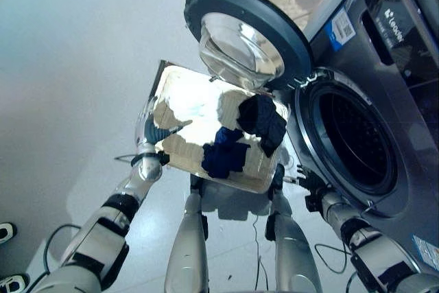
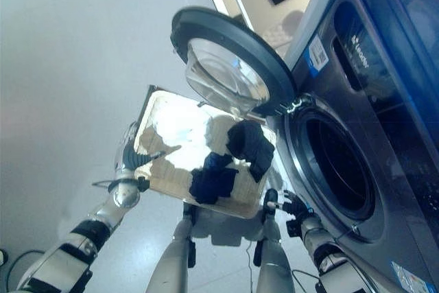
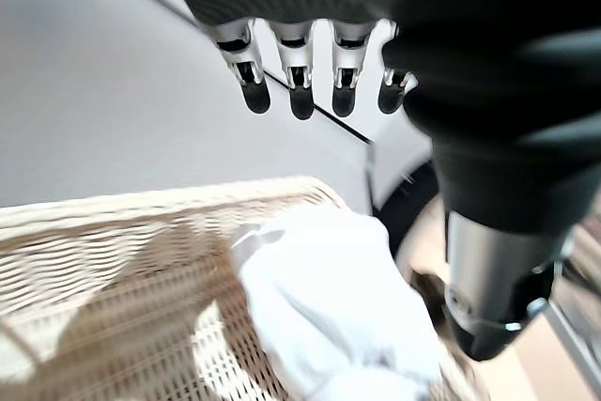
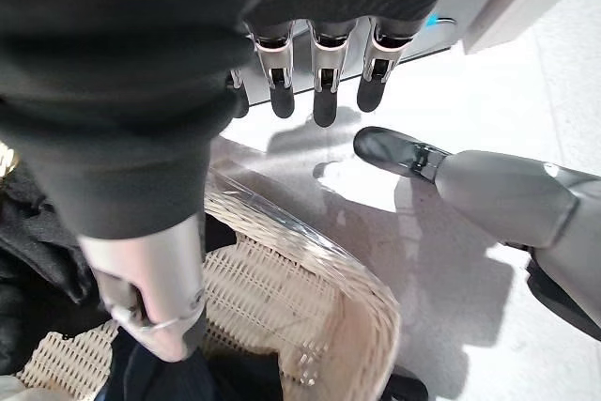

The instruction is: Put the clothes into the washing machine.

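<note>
A wicker basket (image 1: pixel 180 146) rests between my open hands, beside the washing machine's round drum opening (image 1: pixel 353 142). In it lie a white cloth (image 3: pixel 329 298), a dark blue garment (image 1: pixel 225 157) and a black garment (image 1: pixel 262 121) nearest the machine. My left hand (image 1: pixel 146 161) hovers open by the basket's left rim (image 3: pixel 141 199). My right hand (image 1: pixel 312 184) hovers open by the right rim (image 4: pixel 310 260).
The machine's round door (image 1: pixel 247 32) stands swung open, just above the basket's far edge. The grey machine front (image 1: pixel 405 66) takes up the right side. Pale grey floor (image 1: pixel 68 66) stretches to the left, with a shoe (image 1: pixel 4 231) at the left edge.
</note>
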You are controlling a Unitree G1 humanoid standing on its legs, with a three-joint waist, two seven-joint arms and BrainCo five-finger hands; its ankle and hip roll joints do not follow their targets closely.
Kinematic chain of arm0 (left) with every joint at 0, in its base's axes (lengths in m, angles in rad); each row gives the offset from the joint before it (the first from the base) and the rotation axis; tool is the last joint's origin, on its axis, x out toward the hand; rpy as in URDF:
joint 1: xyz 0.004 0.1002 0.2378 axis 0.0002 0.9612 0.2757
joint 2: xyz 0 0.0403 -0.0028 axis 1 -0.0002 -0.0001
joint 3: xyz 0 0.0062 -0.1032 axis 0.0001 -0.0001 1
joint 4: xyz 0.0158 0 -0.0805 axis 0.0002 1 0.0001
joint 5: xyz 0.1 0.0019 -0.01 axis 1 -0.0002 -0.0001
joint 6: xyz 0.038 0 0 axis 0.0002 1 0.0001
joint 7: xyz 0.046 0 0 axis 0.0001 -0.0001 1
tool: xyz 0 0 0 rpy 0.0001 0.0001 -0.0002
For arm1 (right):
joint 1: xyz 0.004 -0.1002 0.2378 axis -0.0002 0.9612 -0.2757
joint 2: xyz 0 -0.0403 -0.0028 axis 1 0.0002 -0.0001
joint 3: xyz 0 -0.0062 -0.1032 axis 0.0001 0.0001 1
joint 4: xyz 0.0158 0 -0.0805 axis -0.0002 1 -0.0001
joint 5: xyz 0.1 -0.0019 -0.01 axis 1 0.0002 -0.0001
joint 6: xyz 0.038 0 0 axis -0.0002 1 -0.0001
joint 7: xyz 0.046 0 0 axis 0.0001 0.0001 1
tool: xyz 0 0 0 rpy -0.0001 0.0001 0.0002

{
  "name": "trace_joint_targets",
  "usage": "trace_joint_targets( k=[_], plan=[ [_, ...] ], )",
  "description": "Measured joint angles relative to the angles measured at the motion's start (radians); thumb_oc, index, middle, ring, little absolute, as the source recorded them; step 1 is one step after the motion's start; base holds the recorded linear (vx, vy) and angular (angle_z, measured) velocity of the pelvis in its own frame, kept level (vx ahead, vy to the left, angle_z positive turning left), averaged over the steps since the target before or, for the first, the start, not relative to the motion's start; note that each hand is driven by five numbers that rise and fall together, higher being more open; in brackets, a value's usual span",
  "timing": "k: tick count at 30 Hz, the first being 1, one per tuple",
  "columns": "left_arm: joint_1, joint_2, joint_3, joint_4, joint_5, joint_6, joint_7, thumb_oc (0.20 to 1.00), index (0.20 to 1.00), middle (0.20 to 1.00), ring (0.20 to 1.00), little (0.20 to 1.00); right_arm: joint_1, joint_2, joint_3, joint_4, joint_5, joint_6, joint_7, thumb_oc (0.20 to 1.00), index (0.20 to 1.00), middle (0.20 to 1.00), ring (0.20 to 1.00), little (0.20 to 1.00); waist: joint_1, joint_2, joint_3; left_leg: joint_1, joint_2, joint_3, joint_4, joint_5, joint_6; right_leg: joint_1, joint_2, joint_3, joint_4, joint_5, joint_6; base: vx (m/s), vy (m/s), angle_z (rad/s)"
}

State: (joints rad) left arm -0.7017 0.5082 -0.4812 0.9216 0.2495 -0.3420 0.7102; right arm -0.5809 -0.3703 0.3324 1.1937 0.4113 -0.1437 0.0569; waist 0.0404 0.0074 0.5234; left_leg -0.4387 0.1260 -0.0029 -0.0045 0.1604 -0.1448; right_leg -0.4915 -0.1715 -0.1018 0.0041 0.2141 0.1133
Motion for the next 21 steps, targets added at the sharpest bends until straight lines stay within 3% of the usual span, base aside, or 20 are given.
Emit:
trace_joint_targets(
  k=[8,21],
  plan=[
    [-0.134,0.052,-0.128,0.031,0.113,0.056,0.060,1.000,1.000,1.000,1.000,1.000,-0.081,-0.021,0.042,-0.059,0.025,-0.005,-0.002,1.000,1.000,1.000,1.000,1.000,-0.029,-0.009,0.004,-0.161,-0.006,-0.007,0.082,-0.005,0.000,-0.175,-0.006,0.019,0.105,-0.027,-0.007,-0.01,0.014,-0.01],
    [-0.227,0.062,-0.168,0.144,0.128,0.123,0.075,1.000,1.000,1.000,1.000,1.000,-0.123,-0.043,0.074,-0.075,0.036,-0.005,-0.021,1.000,1.000,1.000,1.000,1.000,-0.056,-0.020,0.007,-0.289,-0.007,-0.004,0.129,-0.011,-0.001,-0.315,-0.006,0.039,0.160,-0.034,-0.009,0.00,0.004,-0.02]
  ],
)
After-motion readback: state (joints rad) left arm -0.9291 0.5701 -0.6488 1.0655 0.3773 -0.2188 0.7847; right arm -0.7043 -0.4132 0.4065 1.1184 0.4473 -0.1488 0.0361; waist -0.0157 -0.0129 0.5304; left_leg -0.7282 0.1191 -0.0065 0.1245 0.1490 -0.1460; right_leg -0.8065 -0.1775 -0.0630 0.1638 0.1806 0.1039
